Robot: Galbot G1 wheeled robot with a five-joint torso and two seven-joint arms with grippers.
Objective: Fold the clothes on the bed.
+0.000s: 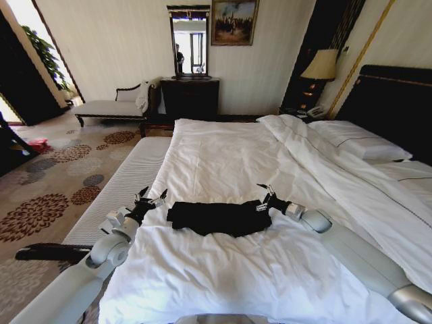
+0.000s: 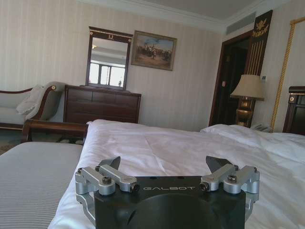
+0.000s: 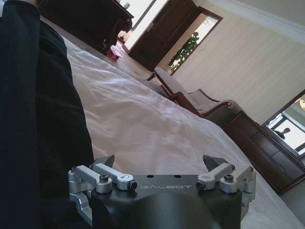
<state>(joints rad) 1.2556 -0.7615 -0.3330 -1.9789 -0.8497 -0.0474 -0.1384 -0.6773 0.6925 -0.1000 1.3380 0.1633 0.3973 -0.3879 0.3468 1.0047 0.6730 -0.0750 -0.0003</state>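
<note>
The room is pale-walled with a floral-patterned carpet; the bed takes up most of it, its white duvet rumpled and its pillows set against the dark headboard on the robot's right; a striped grey bench lies along the bed's left edge; against the far wall stand a dark wooden dresser with a mirror above it and a framed painting beside that; a pale chaise sits left of the dresser, and a lamp glows near the headboard; the clothes, a black bundle folded into a flat strip, lie across the near part of the duvet; the left gripper hovers just beside the bundle's left end, its fingers spread apart and holding nothing; the right gripper is at the bundle's right end, touching or nearly touching the cloth, its fingers likewise released, with the black fabric alongside them in the right wrist view.
</note>
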